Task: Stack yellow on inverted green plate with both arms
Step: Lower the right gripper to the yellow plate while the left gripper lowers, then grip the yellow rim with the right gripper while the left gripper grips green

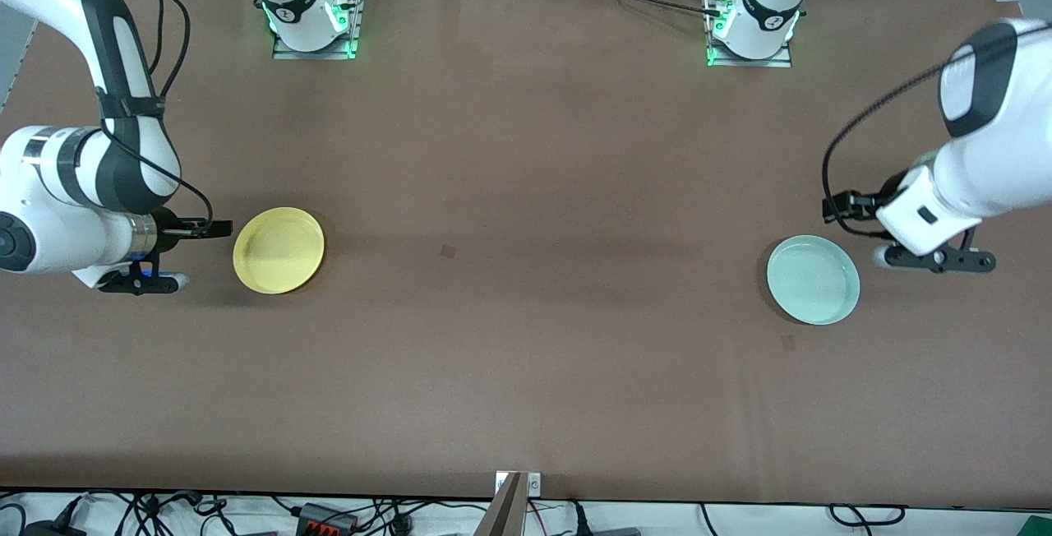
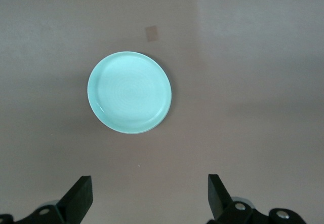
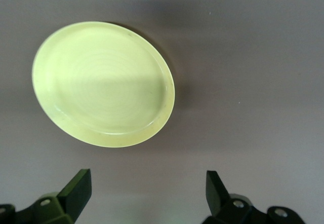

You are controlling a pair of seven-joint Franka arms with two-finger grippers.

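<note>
Looking from the front view first, I judged that nothing of the stacking was done: the yellow plate (image 1: 279, 250) lay rim-up on the desk (image 1: 526, 371) toward my right arm's end, and the green plate (image 1: 813, 279) lay rim-up, not inverted, toward my left arm's end, the two well apart. With the green plate as my landmark, my left claw (image 1: 937, 260) hovered just beside it on its outer side, clear of its rim; my right claw (image 1: 140, 281) hovered in the same way beside the yellow plate. Between the plates the desk lay bare save for a small dark mark (image 1: 448, 251), so I judged the carry toward the green plate would meet nothing. The green plate sat well in from the desk's edges.

From my left wrist view, the green plate (image 2: 129, 92) showed its hollow face upward, with my left claw's fingers (image 2: 78, 198) spread wide, gripping nothing. Flipping it was, I reckoned, the first job left.

From my right wrist view, the yellow plate (image 3: 104, 83) lay flat and untouched, my right claw's fingers (image 3: 76, 191) likewise spread and empty.
</note>
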